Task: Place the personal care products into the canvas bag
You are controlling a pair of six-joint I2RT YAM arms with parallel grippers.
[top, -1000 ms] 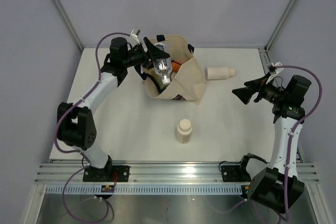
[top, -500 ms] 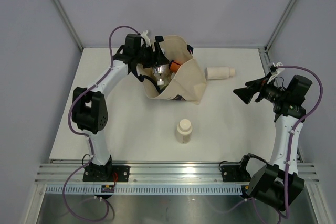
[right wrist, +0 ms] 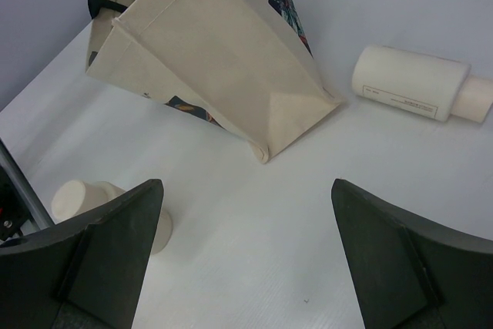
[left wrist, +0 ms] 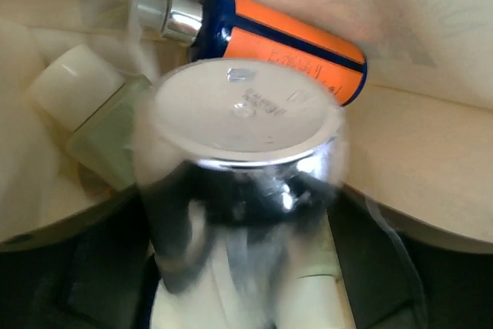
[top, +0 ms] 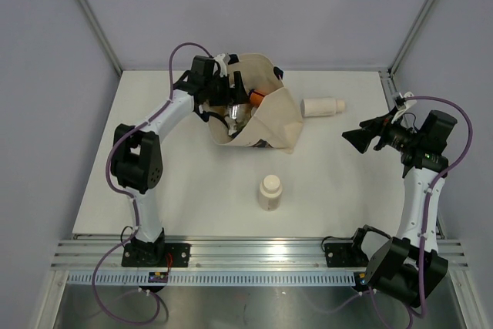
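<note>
White tabletop [top: 192, 182] bears canvas bag [top: 271, 113]; grey walls [top: 269, 13] around.

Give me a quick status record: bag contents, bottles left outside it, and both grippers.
bag: canvas bag, mouth open, far middle of the table
inside bag: silver bottle, orange bottle, pale green bottle
outside bag: cream bottle lying right of the bag; beige bottle upright, nearer the arms
left gripper: in the bag mouth at the silver bottle; open or shut unclear
right gripper: open, empty, off to the right
</note>
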